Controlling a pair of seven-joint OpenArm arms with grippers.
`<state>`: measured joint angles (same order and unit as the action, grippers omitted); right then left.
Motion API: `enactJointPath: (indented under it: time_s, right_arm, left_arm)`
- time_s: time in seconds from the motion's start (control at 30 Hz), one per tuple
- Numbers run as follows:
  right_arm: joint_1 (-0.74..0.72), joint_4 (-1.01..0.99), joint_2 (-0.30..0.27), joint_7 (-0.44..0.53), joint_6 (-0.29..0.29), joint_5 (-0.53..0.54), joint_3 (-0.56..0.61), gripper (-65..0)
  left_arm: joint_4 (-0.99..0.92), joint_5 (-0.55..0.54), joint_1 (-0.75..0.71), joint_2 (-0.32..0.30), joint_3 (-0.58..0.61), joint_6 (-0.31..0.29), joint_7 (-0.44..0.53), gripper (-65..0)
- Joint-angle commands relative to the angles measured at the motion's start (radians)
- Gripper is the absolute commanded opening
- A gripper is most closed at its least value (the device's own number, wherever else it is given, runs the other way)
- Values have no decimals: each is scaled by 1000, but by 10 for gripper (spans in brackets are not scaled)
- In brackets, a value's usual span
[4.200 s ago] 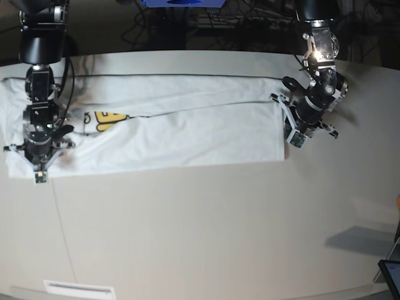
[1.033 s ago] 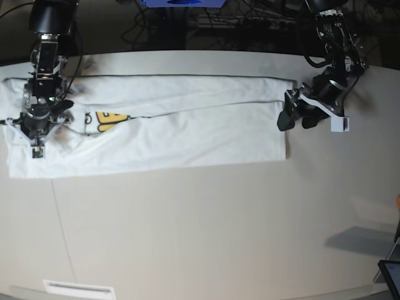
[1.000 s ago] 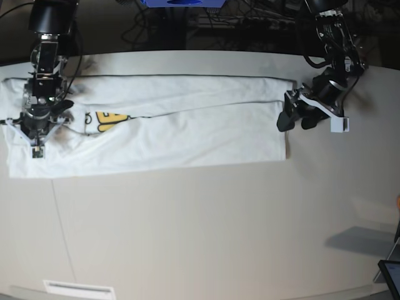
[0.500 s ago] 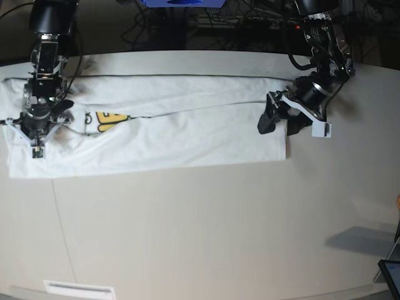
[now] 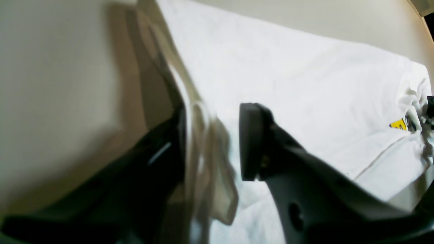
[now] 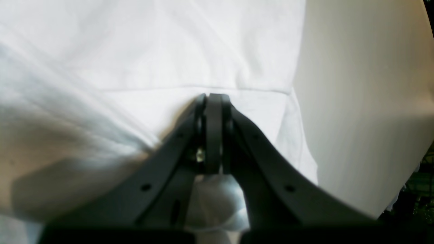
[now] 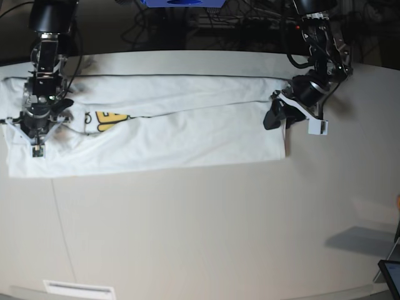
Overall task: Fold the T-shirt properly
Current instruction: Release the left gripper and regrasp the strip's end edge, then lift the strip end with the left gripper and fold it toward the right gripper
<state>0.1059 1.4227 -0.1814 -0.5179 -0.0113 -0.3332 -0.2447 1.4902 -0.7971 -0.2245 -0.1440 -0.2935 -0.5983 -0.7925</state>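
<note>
Base view: T-shirt [image 7: 187, 131] lies as long strip across far table [image 7: 200, 237]. Right gripper [image 6: 213, 101] pinched closed on fabric. Left gripper [image 5: 212, 135] part open, straddling hem, blurred. Risk: left jaws catching one layer only, skewing fold.

A pale beige table [image 7: 200, 225] is seen across the base view, with dark cables [image 7: 206, 25] behind it and a screen corner [image 7: 390, 275] at lower right.

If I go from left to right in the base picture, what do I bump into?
right gripper → yellow print → plain white T-shirt → left gripper → bare table
</note>
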Motion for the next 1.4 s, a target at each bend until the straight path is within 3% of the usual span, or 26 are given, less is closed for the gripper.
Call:
enactJointPath:
  time_s: [0.0, 0.1, 0.13, 0.4, 0.57, 0.73, 0.9, 1.07, 1.27, 1.37]
  right_arm:
    - [1, 8, -10, -25, 3, 1, -6, -650]
    - [2, 8, -10, -25, 3, 1, -6, -650]
    - [2, 8, -10, -25, 3, 1, -8, -650]
    - [4, 8, -10, -25, 3, 1, -8, -650]
    - [4, 8, -10, -25, 3, 1, -3, -650]
    - [4, 8, -10, -25, 3, 1, -3, -650]
    - [4, 8, -10, -25, 3, 1, -3, -650]
    - [4, 7, -10, -25, 3, 1, -6, -650]
    - [4, 7, -10, -25, 3, 1, -3, -650]
    - [4, 5, -10, -25, 3, 1, -8, -650]
  left_arm:
    - [0, 38, -9, -6, 3, 21, -54, -487]
    - [0, 40, -8, -6, 3, 21, -54, -630]
    - [0, 40, -6, -6, 1, 21, -54, -650]
    - [20, 43, -3, -9, 0, 21, -52, -650]
    - [132, 44, -23, -7, -29, 24, -58, -650]
    - [234, 44, -26, -7, 6, 151, -60, -650]
    - [321, 44, -26, -10, 92, 166, -60, -650]
    - [393, 44, -19, -7, 219, 303, -78, -650]
    - [432, 44, 20, -3, 354, 326, -81, -650]
    - [430, 44, 49, -3, 442, 407, -80, -650]
